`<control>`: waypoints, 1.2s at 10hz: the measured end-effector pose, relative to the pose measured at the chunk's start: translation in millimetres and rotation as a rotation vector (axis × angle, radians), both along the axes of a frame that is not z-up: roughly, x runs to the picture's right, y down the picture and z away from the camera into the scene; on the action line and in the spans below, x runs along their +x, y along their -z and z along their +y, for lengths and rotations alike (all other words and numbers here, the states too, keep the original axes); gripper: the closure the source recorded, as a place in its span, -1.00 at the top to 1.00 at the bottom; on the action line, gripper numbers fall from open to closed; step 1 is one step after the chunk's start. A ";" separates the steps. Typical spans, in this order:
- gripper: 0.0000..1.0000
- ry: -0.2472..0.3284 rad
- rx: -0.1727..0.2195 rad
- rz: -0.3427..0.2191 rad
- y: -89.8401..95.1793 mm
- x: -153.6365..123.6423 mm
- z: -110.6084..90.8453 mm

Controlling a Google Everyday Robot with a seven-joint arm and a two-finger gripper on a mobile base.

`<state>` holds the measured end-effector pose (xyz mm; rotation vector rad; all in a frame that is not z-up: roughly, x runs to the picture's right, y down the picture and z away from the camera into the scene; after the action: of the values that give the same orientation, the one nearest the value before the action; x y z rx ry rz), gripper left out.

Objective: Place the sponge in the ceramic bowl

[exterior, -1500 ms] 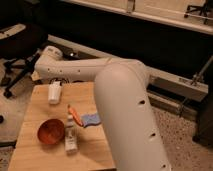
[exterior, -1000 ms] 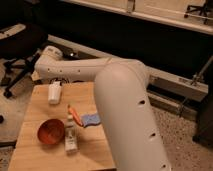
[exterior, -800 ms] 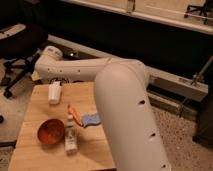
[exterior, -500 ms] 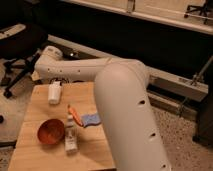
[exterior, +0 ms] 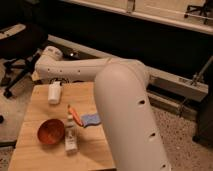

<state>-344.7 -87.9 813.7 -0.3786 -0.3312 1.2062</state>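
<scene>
The blue sponge (exterior: pixel 91 120) lies flat on the wooden table (exterior: pixel 42 110), just left of my big white arm link. To its left, toward the table's front-left corner, sits the orange-red ceramic bowl (exterior: pixel 51 131), with nothing inside it. My white arm (exterior: pixel 90 70) reaches across the back of the table to a rounded joint at the far left. My gripper shows only partly in the camera view; it is at the far left end of the arm.
A thin orange stick (exterior: pixel 75 115) lies between sponge and bowl. A white bottle (exterior: pixel 70 136) sits beside the bowl. A white cup (exterior: pixel 54 92) stands at the back left. A black office chair (exterior: pixel 20 45) stands on the floor to the left.
</scene>
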 end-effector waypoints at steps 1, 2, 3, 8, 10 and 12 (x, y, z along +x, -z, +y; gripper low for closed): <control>0.60 0.000 0.000 0.000 0.0 0.0 0.0; 0.60 0.000 0.000 0.000 0.1 0.0 -0.1; 0.60 0.000 0.000 0.000 0.0 0.0 0.0; 0.60 0.098 0.036 0.015 5.5 16.6 2.8; 0.60 0.219 0.101 0.068 19.7 71.3 -5.7; 0.60 0.272 0.138 0.110 34.0 111.9 -11.8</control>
<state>-232.8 -99.7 779.7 -0.2281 -0.2567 0.9278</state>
